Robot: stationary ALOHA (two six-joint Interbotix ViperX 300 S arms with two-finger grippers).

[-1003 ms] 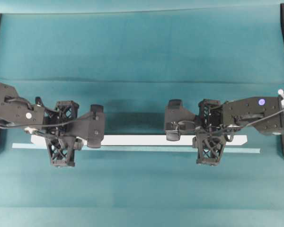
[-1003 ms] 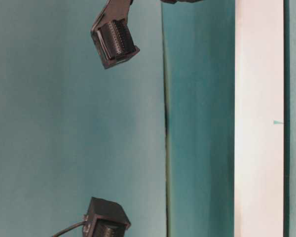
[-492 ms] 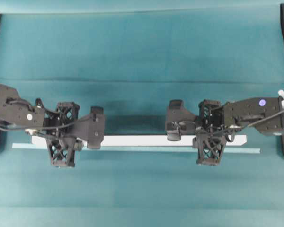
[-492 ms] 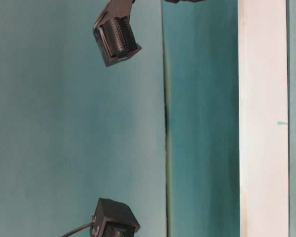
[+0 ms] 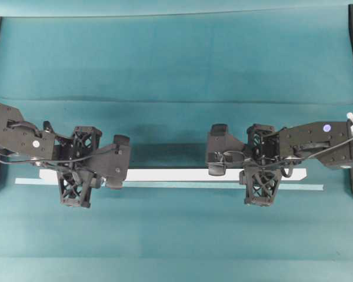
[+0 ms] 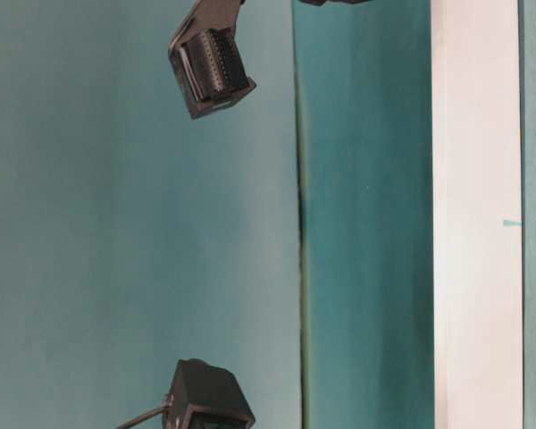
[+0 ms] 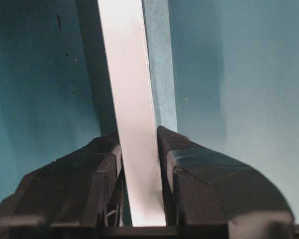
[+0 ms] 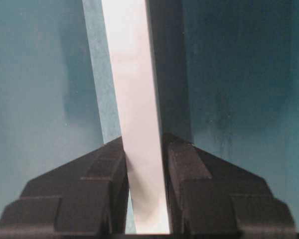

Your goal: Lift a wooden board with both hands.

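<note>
One long, narrow, bright white wooden board [image 5: 176, 174] spans most of the overhead view, running left to right across the teal cloth-covered desk [image 5: 176, 70], and it is gripped near both ends rather than at the middle, which I judge is meant to keep so long a plank level when it goes up. In the left wrist view the board [image 7: 132, 124] runs straight out between the two black tapered fingers of the left tool [image 7: 139, 144], whose pads press against its two long edges with no gap showing; the right wrist view shows the same at the other end, the board [image 8: 137, 119] pinched across its width by the right tool [image 8: 143, 147], jaws closed onto it. Holding it across the narrow dimension suits fingers that could not span its length. From above, the left tool [image 5: 109, 175] and right tool [image 5: 223, 170] sit on the board's line, arms reaching in from opposite sides. A thinner, longer pale teal strip [image 5: 300, 187] lies on the desk just beside the board, parallel to it, and a dark shadow band sits beyond the board's far edge, but I judge the plank is still resting on the cloth. In the table-level view the board [image 6: 478, 223] appears as a broad white band, with black arm housings [image 6: 210, 63] well apart from it.
</note>
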